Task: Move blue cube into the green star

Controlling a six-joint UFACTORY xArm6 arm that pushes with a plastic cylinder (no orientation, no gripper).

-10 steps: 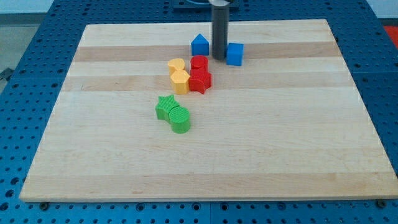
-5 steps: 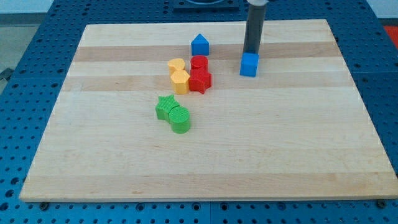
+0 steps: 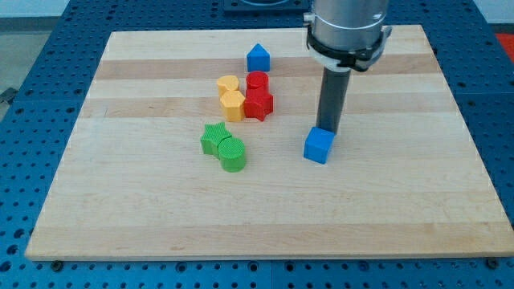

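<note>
The blue cube sits on the wooden board right of centre. My tip is just above it in the view, touching or almost touching its top-right edge. The green star lies to the left of the cube, with a green cylinder touching its lower right side. The cube and the star are well apart.
A blue house-shaped block stands near the view's top. Below it sit a red cylinder and a red star-like block, with two yellow blocks at their left. The board's edge runs along the bottom.
My tip has moved from left of the cube, round its top side, toward the view's bottom. The blue cube has slid down and slightly right. The other blocks have not moved.
</note>
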